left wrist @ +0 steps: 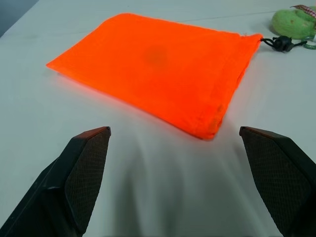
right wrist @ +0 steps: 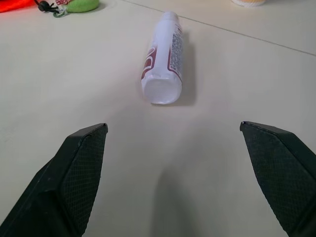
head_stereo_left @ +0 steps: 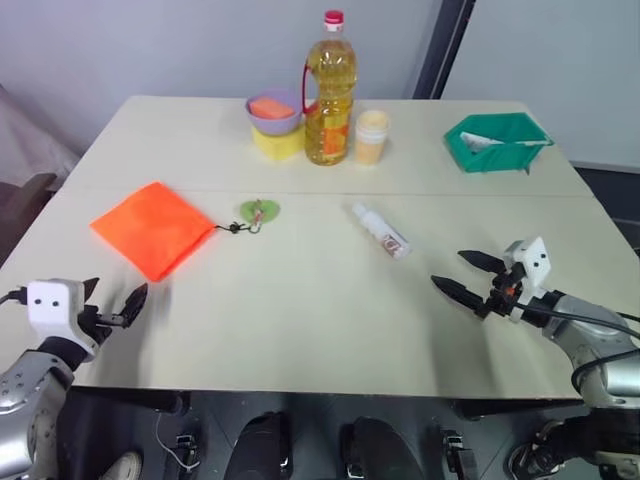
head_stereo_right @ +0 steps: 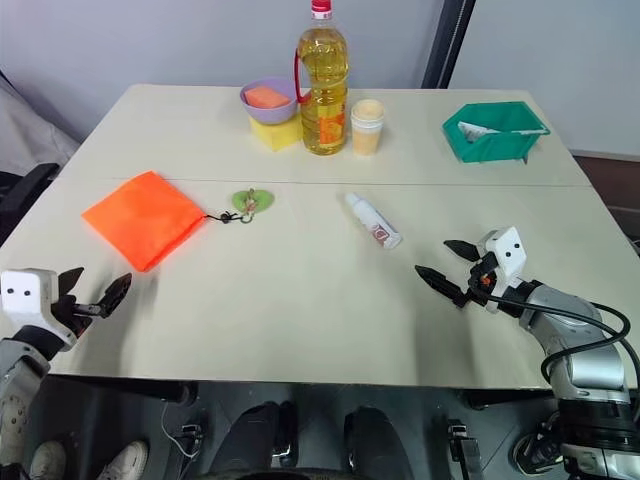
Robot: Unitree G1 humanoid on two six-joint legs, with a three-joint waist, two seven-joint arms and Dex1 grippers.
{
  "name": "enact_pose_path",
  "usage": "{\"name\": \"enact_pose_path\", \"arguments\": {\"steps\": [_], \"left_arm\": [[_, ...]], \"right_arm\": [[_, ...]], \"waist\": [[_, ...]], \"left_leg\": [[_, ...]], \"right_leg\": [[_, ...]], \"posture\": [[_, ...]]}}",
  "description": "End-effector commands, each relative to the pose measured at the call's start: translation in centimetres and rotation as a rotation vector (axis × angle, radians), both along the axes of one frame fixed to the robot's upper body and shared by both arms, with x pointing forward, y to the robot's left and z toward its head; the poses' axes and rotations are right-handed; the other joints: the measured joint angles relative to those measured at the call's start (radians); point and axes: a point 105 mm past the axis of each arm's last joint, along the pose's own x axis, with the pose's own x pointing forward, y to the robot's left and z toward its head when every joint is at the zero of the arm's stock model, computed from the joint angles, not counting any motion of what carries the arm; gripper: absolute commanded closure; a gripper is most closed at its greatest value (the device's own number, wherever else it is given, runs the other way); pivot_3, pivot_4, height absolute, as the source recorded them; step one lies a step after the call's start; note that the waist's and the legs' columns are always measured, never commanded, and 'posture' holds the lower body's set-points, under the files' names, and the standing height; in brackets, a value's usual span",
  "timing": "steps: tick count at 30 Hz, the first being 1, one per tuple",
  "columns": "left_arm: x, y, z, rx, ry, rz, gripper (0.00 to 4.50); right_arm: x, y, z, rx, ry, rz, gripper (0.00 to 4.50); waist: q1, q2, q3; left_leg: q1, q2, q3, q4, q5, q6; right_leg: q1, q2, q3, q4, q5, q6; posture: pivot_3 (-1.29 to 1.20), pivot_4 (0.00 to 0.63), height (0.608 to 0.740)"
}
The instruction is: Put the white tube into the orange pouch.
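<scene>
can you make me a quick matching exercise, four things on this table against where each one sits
Things:
1. white tube
2. orange pouch
3. yellow oil bottle
4. green tray

Places:
A. far right part of the table
B. lying flat ahead of the left gripper
C. lying on its side ahead of the right gripper
D. upright at the far edge, between a purple bowl and a cream cup

Pairs: 1-C, 2-B, 3-D, 4-A
</scene>
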Motion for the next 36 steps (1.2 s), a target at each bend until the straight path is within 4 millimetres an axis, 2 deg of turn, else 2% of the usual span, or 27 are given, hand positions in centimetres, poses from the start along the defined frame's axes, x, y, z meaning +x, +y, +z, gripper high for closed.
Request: {"name": "enact_pose_path", "arguments": {"steps": [1,8,13,17,21,23,26,32,36], "left_arm": [[0.2,-0.6,1.2,0.003,-0.042,-0.028,0.0],[0.8,-1.9,1.3,-0.014,-0.037,-0.083,0.0],[1.5,-5.4,1.6,0.064,-0.036,-0.214,0.0],[3.0,-7.2,1.5,0.214,-0.027,-0.234,0.0],[4.7,-8.0,2.0,0.371,-0.051,-0.186,0.0],[5.6,-8.1,1.9,0.487,-0.041,-0.138,0.0],[6.4,-7.6,2.2,0.569,-0.045,-0.059,0.0],[7.3,-5.8,2.2,0.597,-0.017,0.054,0.0],[8.2,-5.7,1.2,0.592,0.023,0.053,0.0]], "right_arm": [[-0.1,0.6,1.6,-0.011,-0.059,0.012,0.04],[-0.1,0.9,2.2,-0.012,-0.074,-0.006,0.04],[0.4,2.6,2.9,0.007,-0.093,0.038,0.04],[0.4,3.8,3.1,0.011,-0.105,0.088,0.04],[-0.1,4.9,3.4,0.019,-0.116,0.126,0.04],[-0.2,5.4,3.3,0.021,-0.12,0.138,0.04],[-0.4,5.7,3.1,0.021,-0.12,0.148,0.04],[-0.6,6.2,2.8,0.029,-0.117,0.162,0.04],[-0.5,6.3,2.5,0.03,-0.114,0.16,0.04]], "waist": [[0.0,0.0,0.0],[0.001,0.0,0.0],[0.001,0.0,0.0],[0.001,0.0,0.0],[0.003,0.0,0.0],[0.002,0.0,0.0],[0.001,0.0,0.0],[0.0,0.0,0.0],[0.002,0.0,0.0]], "left_leg": [[0.0,0.0,0.0,0.0,0.0,0.0],[0.0,0.0,0.0,0.0,0.0,0.0],[0.0,0.0,0.0,0.001,0.0,0.0],[0.001,0.0,0.0,0.001,0.0,0.0],[0.001,0.0,0.001,0.001,0.0,0.0],[0.001,0.0,0.001,0.001,0.0,0.0],[0.001,0.0,0.001,0.001,0.0,0.0],[0.001,0.0,0.001,0.002,0.0,0.0],[0.001,0.0,0.001,0.003,0.0,0.0]], "right_leg": [[0.0,0.0,0.0,0.0,0.0,0.0],[0.0,0.0,0.0,0.0,0.0,0.0],[0.001,0.0,0.0,0.0,0.0,0.0],[0.001,0.001,0.0,0.001,0.0,0.0],[0.001,0.001,0.0,0.001,0.0,0.001],[0.001,0.001,0.0,0.001,0.0,0.001],[0.001,0.001,0.0,0.001,0.0,0.001],[0.001,0.002,0.0,0.002,0.001,0.001],[0.001,0.002,0.0,0.004,0.001,0.001]], "posture": [[0.0,0.15,0.737],[0.0,0.15,0.737],[0.0,0.15,0.737],[0.0,0.15,0.737],[0.0,0.15,0.737],[0.0,0.15,0.737],[0.0,0.15,0.737],[0.0,0.15,0.737],[0.0,0.15,0.737]]}}
